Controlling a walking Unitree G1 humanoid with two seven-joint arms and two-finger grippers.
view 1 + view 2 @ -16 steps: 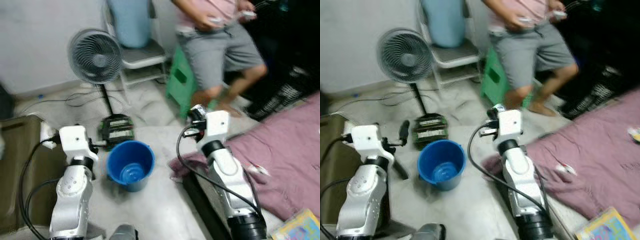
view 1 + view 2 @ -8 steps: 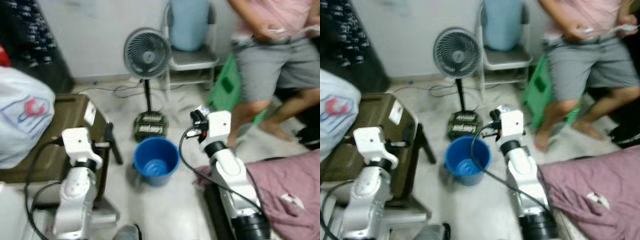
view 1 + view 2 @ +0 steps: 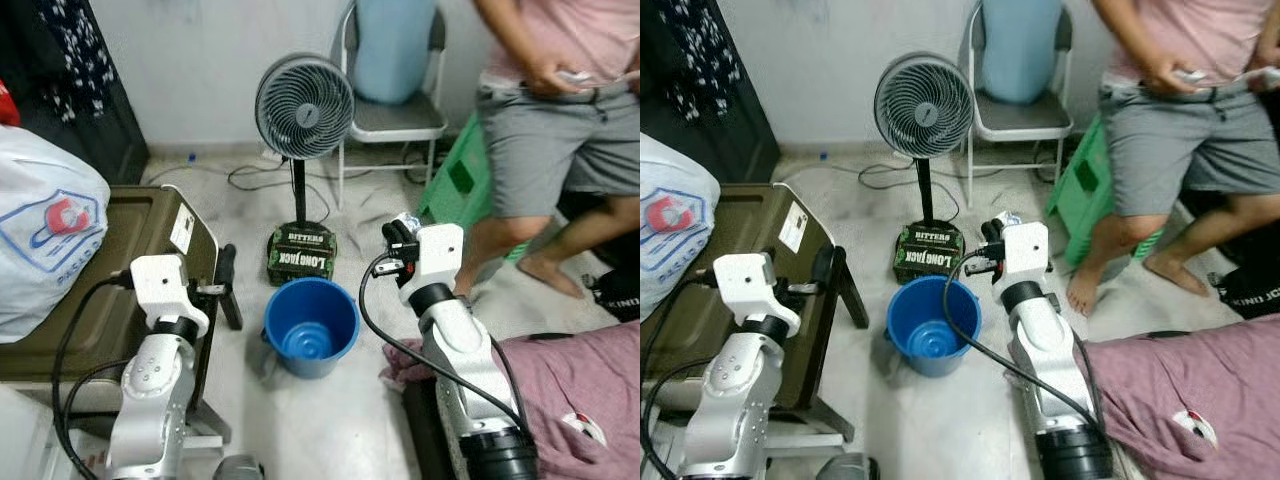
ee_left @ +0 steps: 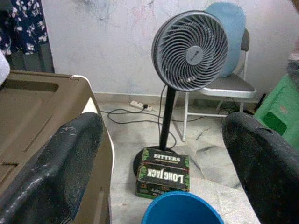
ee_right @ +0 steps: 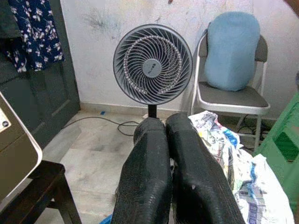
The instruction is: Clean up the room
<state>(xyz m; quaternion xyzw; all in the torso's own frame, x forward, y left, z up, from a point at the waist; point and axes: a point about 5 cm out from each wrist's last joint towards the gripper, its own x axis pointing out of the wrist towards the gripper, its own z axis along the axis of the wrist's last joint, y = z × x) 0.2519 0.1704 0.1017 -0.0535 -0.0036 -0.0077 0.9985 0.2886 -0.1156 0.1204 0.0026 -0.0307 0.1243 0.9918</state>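
A blue bucket (image 3: 310, 325) stands upright on the pale floor between my two arms, with nothing visible inside. My right gripper (image 5: 166, 123) is shut on a crumpled wad of printed paper (image 5: 219, 140) and hangs just above and to the right of the bucket's rim; the wad (image 3: 401, 222) shows white at the fingertips. My left gripper (image 4: 163, 135) is open with nothing between its fingers. It hangs to the left of the bucket, beside an olive case (image 3: 90, 280).
A standing fan (image 3: 303, 105) and a green "Long Jack" box (image 3: 300, 255) are behind the bucket. Farther back stands a chair with a blue cushion (image 3: 395, 60). A person (image 3: 560, 130) stands at the right by a green stool (image 3: 455, 185). A purple blanket (image 3: 575, 390) lies at the right, and a white bag (image 3: 40, 240) sits on the case.
The whole picture has swung to the left and sharpened, bringing the olive case and white bag into view. Both arms keep their pose; the right gripper still holds the paper.
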